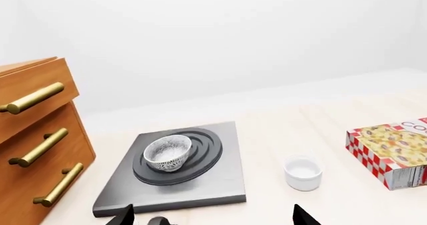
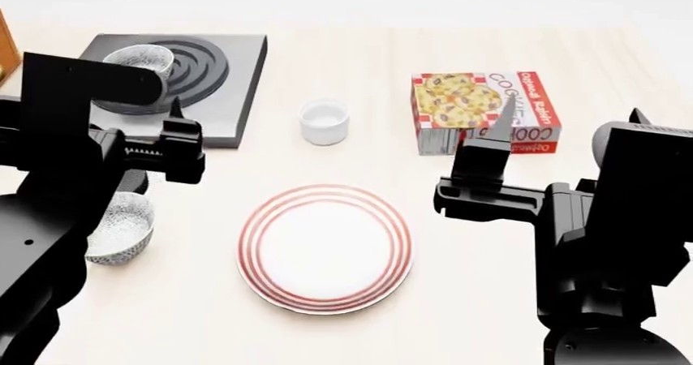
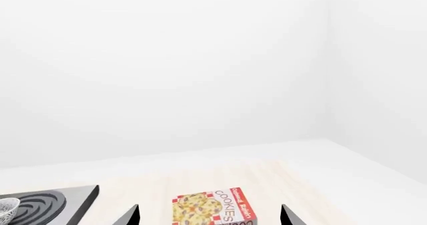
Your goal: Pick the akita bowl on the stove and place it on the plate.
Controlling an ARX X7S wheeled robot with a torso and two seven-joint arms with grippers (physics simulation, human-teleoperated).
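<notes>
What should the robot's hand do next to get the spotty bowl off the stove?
Probably move the left hand forward and down toward the akita bowl. The bowl sits on the stove burner, untouched, and the hand looks open and empty just short of the stove. The plate waits bare.

The pale wooden table [image 2: 358, 65] carried a stove [image 2: 233, 97], white cup [image 2: 324, 122], cookie box [image 2: 484, 109], plate [image 2: 324, 247], and second bowl [image 2: 122, 227].

Bright, even, diffuse light — soft faint shadows under objects; renders sharp, no glare, blur or distortion.
</notes>
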